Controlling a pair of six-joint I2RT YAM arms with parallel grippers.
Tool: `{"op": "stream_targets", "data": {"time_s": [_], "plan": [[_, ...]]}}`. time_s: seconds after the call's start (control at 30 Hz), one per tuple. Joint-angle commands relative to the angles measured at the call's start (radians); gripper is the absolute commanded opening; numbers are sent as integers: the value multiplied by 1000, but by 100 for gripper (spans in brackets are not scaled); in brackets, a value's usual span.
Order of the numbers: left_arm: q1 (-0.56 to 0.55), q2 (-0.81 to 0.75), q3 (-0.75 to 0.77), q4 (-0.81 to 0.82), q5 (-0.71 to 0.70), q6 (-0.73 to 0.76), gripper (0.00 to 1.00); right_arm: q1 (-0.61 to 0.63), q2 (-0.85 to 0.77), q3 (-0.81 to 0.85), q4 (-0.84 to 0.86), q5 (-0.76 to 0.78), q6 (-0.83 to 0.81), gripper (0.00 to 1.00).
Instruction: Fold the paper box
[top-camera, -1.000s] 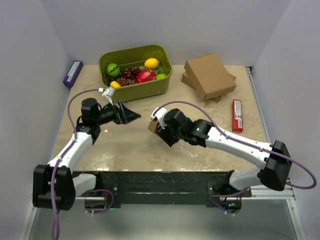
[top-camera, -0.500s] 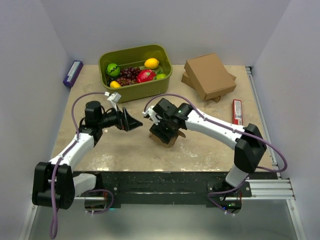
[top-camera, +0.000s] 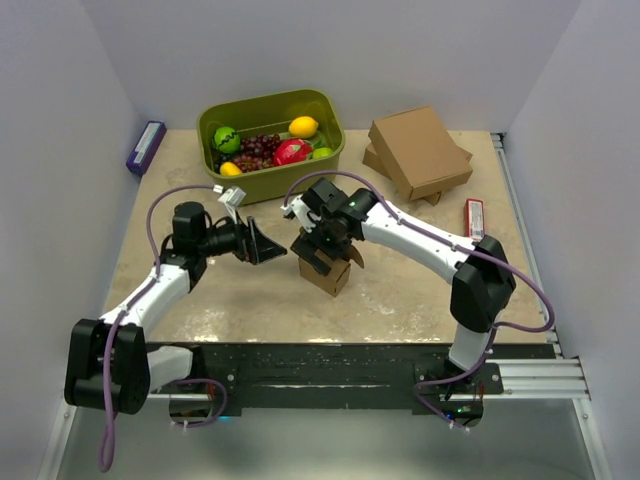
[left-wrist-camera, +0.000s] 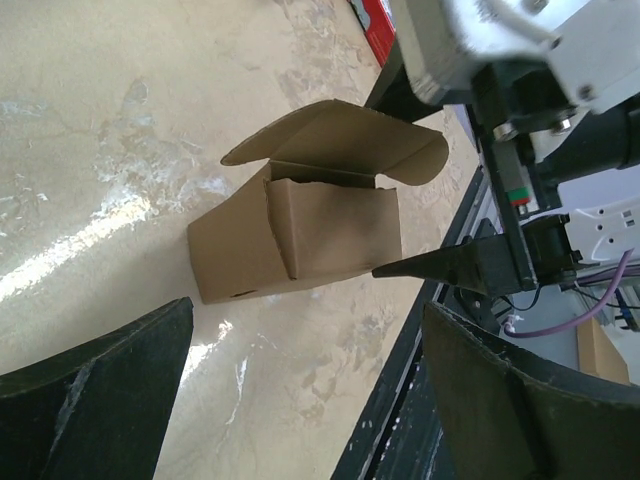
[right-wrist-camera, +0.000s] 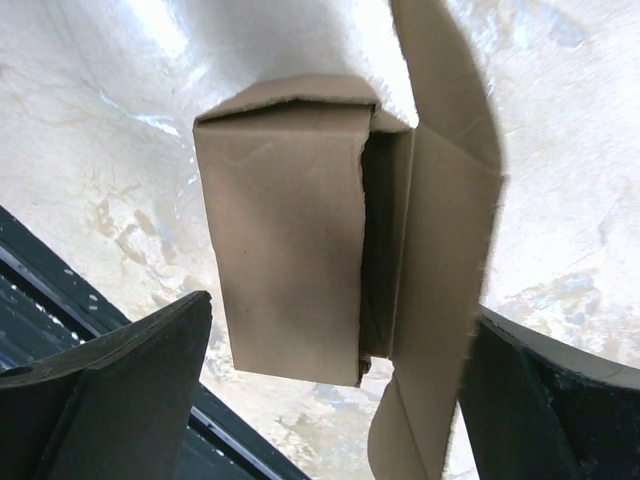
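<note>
The paper box (top-camera: 330, 275) is a small brown carton standing on the table in front of the arms, its lid flap (left-wrist-camera: 340, 140) open and curling upward. My right gripper (top-camera: 327, 250) hangs over it. In the right wrist view the box (right-wrist-camera: 290, 240) and its loose flap (right-wrist-camera: 440, 240) lie between the open jaws of the right gripper (right-wrist-camera: 330, 400), with a gap on the left side. My left gripper (top-camera: 262, 243) is open just left of the box and points at it. From the left wrist, the box (left-wrist-camera: 300, 240) lies beyond the left gripper (left-wrist-camera: 310, 400), which is empty.
A green bin (top-camera: 330, 160) of fruit stands at the back. Stacked larger brown boxes (top-camera: 420, 152) are at the back right, a red packet (top-camera: 475, 230) lies at the right, and a purple item (top-camera: 146, 146) at the back left. The black base rail (top-camera: 300, 365) runs along the near edge.
The right gripper set the box on the table and opened its jaws. The left arm shifted only slightly toward the box.
</note>
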Motion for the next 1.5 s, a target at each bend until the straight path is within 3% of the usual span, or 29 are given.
{"op": "stream_targets", "data": {"time_s": [0.0,0.2,0.4,0.57,0.83,1.17,1.47], "plan": [[-13,8,12,32,27,35,100,-4,-39,51,7,39,0,99],[-74,58,106,-63,-45,132,100,-13,-106,23,56,91,54,99],[-148,132,235,-169,-208,213,100,-41,-265,-72,140,119,184,99],[-159,163,270,-140,-217,225,100,-71,-428,-262,261,129,392,99],[-199,293,350,-158,-159,309,100,-70,-624,-555,383,100,548,95],[-211,365,382,-157,-186,328,98,-70,-634,-675,550,131,671,85],[-226,397,382,-169,-202,340,89,-71,-603,-704,588,191,697,75]]}}
